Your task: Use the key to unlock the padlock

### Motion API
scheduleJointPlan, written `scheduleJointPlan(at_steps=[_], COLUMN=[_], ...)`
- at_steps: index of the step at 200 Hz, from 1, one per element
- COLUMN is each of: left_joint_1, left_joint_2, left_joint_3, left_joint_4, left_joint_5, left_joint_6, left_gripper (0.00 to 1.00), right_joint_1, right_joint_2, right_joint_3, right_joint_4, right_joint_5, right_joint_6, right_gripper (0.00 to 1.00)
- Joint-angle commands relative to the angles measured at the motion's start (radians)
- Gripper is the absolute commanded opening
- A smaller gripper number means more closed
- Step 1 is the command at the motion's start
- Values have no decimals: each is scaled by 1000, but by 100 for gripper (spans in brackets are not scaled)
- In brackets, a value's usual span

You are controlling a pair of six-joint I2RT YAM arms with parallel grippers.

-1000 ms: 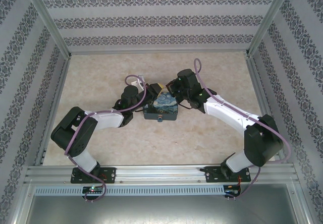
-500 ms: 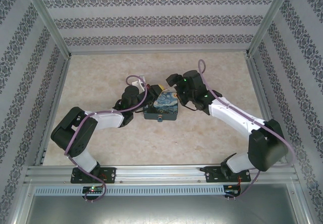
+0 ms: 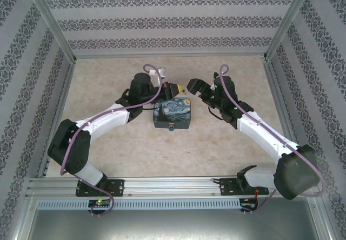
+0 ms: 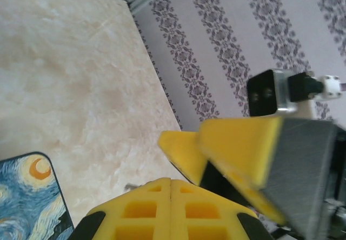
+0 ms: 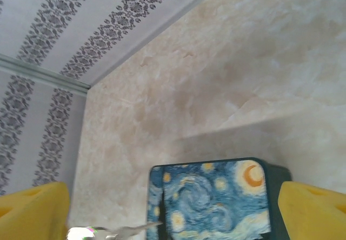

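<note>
hovering left gripper (image 3: pixel 177 91): above the table just past the upper edge of the box, centre of the top view; in the left wrist view its 2 yellow fingers (image 4: pixel 135 210) meet along a seam at the bottom of the frame, clenched tight; whether anything is pinched between them i cannot tell.
right gripper (image 3: pixel 190 84): just right of the left gripper in the top view, tips facing it, near but apart; released, its yellow fingers (image 5: pixel 32 213) set wide at the lower left and lower right corners of the right wrist view.
box (image 3: pixel 173 114): dark blue with a starry-night print, flat on the table at the centre of the top view, below both grippers.
padlock (image 3: pixel 172 127): small dark piece sticking out from the lower edge of the box in the top view; too small to read its shackle.
key (image 5: pixel 135 228): thin silvery sliver at the bottom edge of the right wrist view, left of centre, between the spread fingers, tip pointing right over the box's left edge; its left end is a bright blur, and what holds it i cannot tell.
table (image 3: pixel 108 78): pale marbled surface, patterned walls on 3 sides.
</note>
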Motion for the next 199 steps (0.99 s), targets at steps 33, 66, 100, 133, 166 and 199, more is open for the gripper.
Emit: scheduleJointPlan(at_steps=[33, 66, 100, 133, 166, 199], left_joint_1=[108, 121, 123, 122, 123, 123], left_joint_2=[43, 78, 89, 94, 96, 101], left_joint_3=[130, 214, 252, 259, 246, 233], left_joint_4=[-251, -376, -416, -409, -364, -326], left_joint_5=[282, 366, 398, 425, 446, 465], left_joint_6=[231, 330, 355, 339, 307, 280], left_gripper=[0, 0, 0, 0, 0, 0], right_joint_1=[-139, -211, -204, -169, -138, -117], right_joint_2=[-77, -35, 31, 75, 97, 109], right_joint_3=[-139, -158, -126, -100, -93, -86], right_joint_4=[228, 335, 394, 421, 470, 506], right_joint_5=[-221, -508, -657, -696, -708, -718], right_joint_6=[-169, -177, -151, -139, -117, -97], right_gripper=[96, 82, 71, 54, 44, 41])
